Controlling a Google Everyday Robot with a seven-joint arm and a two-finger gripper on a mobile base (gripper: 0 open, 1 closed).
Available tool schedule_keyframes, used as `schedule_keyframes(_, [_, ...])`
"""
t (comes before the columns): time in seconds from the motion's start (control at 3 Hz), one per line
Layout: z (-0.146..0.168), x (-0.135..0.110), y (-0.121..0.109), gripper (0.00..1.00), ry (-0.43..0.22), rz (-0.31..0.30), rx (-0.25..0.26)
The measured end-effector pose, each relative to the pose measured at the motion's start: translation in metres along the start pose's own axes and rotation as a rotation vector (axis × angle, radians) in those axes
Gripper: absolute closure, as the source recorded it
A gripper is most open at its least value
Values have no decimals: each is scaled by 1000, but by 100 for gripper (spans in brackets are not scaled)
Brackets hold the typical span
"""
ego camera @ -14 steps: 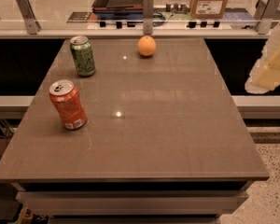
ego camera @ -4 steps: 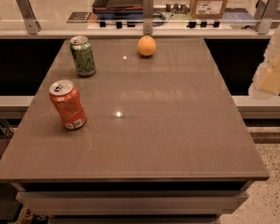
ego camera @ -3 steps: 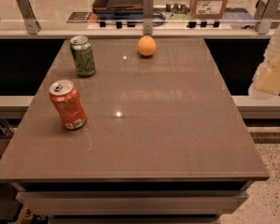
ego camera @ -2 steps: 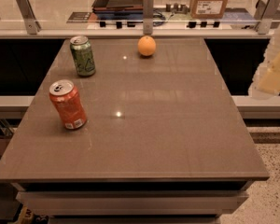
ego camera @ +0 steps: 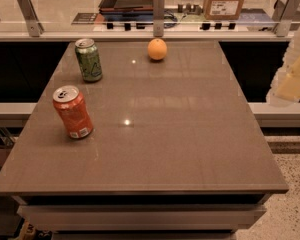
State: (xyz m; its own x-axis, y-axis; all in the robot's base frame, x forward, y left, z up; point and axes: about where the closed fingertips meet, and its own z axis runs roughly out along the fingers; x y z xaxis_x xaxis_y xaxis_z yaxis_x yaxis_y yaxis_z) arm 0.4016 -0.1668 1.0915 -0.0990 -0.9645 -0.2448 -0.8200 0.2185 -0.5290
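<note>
Orange (ego camera: 157,49) apart from tool (ego camera: 290,79) beside table's (ego camera: 190,139) right edge

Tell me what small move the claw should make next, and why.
Probably ease the claw left, over the table: it hangs off the table's right edge, touching nothing, and the orange near the far edge lies nearest it, with the green can and red can farther left.
</note>
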Motion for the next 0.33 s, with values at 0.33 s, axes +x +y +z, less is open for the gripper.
schedule_keyframes(0.33, [0,0,0,0,0,0,0])
